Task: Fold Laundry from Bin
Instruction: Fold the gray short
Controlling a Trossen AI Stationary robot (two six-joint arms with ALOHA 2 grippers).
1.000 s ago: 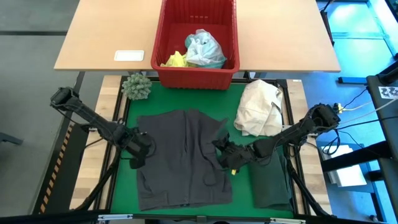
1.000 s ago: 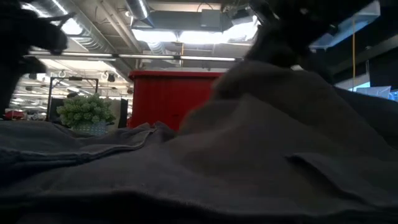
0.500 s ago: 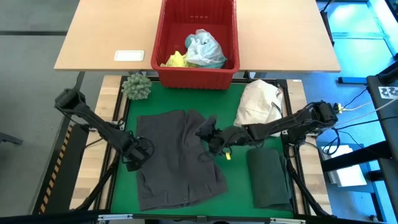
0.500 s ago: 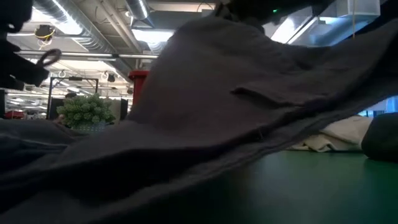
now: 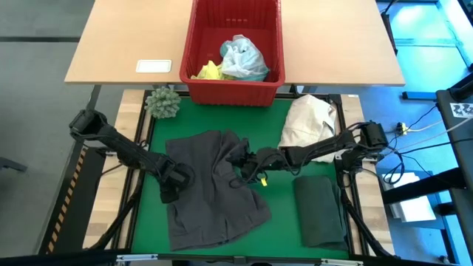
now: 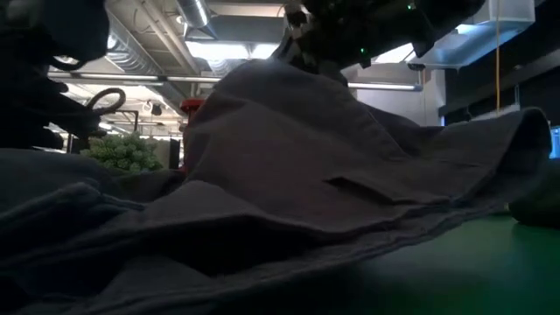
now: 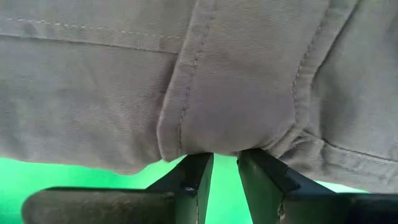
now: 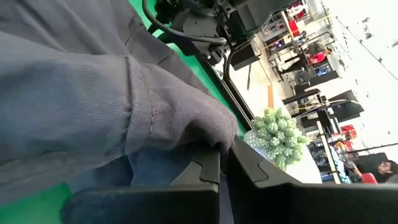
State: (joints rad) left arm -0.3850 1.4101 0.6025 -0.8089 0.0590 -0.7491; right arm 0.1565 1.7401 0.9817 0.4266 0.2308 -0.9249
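A grey garment point(image 5: 211, 203) lies on the green mat point(image 5: 284, 222), its right part lifted and drawn over its middle. My right gripper point(image 5: 245, 167) is shut on that lifted part and points almost level toward the table's left. My left gripper point(image 5: 171, 186) points straight down at the garment's left edge. Its fingers point(image 7: 198, 171) stand a narrow gap apart, with green mat showing between them. The red bin point(image 5: 233, 94) stands past the mat's far edge and holds a turquoise cloth point(image 5: 240, 58) and a yellow one point(image 5: 209, 72). My left gripper has its fingertips at the stitched hem point(image 7: 180, 134) on the garment's left edge, coming from above. I cannot tell whether they touch it. My right gripper pinches a bunched fold of the grey cloth point(image 8: 205, 134) between its two fingers, coming from the table's right and slanting slightly down. The held part is raised off the mat point(image 6: 297, 96). The cloth drapes slack from it down to the rest of the garment.
A cream-white cloth bundle point(image 5: 307, 125) lies at the mat's far right. A folded dark green garment point(image 5: 319, 210) lies at the near right. A potted green succulent sits at the mat's far left corner. A white card point(image 5: 154, 66) lies on the wooden table.
My right gripper has gone toward the table's left edge, still shut on the garment, and has turned. The garment's right part has lifted and come over its middle, baring mat on the right, while its left part has stayed down. My left gripper has sunk toward the garment's left edge.
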